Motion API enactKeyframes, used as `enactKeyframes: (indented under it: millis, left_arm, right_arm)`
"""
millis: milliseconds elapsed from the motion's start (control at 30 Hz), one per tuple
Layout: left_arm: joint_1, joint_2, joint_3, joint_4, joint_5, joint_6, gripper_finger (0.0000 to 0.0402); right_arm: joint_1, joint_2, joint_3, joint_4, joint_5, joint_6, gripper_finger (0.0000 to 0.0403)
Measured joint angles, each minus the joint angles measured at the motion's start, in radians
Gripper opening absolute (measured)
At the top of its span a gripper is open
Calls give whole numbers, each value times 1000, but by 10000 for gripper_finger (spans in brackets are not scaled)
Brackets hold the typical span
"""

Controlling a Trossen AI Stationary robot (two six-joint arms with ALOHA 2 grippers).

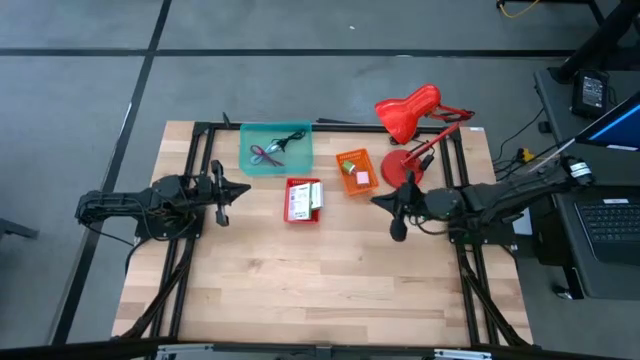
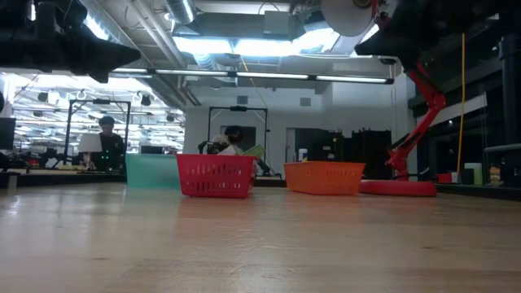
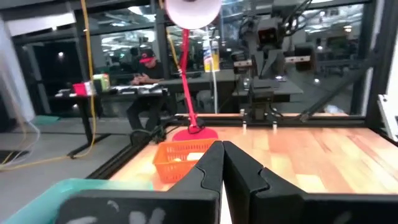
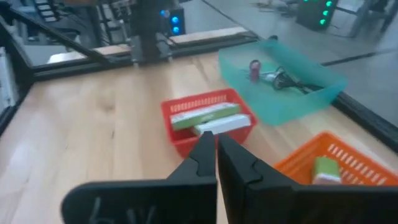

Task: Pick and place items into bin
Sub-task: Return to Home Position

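Note:
The teal bin (image 1: 275,148) at the table's far side holds the cables (image 4: 277,77): blue-grey, maroon and black. A red basket (image 1: 303,200) in front of it holds two white printed packets (image 4: 214,119). An orange basket (image 1: 357,171) to its right holds a pink cube (image 1: 362,177) and a small green-and-white cylinder (image 1: 351,168). My left gripper (image 1: 247,189) hovers left of the red basket, shut and empty. My right gripper (image 1: 375,201) hovers right of the red basket, also shut and empty. Both arms are held above the tabletop.
A red desk lamp (image 1: 415,122) stands on its round base at the far right corner, its head over the table behind the orange basket. A black frame edges the table. The near half of the wooden tabletop (image 1: 320,280) is bare. People sit in the room beyond.

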Motion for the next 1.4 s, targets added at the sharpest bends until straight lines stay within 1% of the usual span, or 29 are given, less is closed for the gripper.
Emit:
enactKeyframes:
  millis: [67, 167, 233, 367, 500, 667, 833, 967, 1133, 1267, 1400]
  left_arm:
    - [0, 0, -1, 2, 19, 10, 3]
    - [0, 0, -22, 18, 22, 11, 3]
    - [0, 0, -48, 59, 23, 15, 3]
    - [0, 0, -50, 72, 23, 40, 3]
    - [0, 0, -50, 66, 23, 44, 3]
    - [0, 0, -50, 61, 23, 44, 3]
    - [0, 0, -50, 60, 18, 66, 3]
    - [0, 0, -50, 60, -22, 71, 3]
    - [0, 0, -50, 60, -37, 76, 3]
    - [0, 0, -50, 59, -42, 78, 3]
    - [0, 0, -50, 51, -121, 67, 3]
  right_arm:
    - [26, -11, -51, 52, 2, 3, 0]
    - [61, -16, -142, 209, 4, -11, 0]
    - [72, -17, -191, 297, 5, -31, 0]
    - [80, -47, -260, 366, 0, -59, 0]
    - [87, -126, -329, 408, -32, -121, 0]
    - [87, -322, -415, 400, -53, -187, 0]
    - [86, -529, -476, 310, -145, -189, 0]
    - [86, -644, -494, 198, -157, -187, 0]
    - [86, -728, -522, 188, -178, -236, 0]
    - [86, -768, -563, 203, -187, -242, 0]
    - [85, -785, -569, 178, -187, -238, 0]
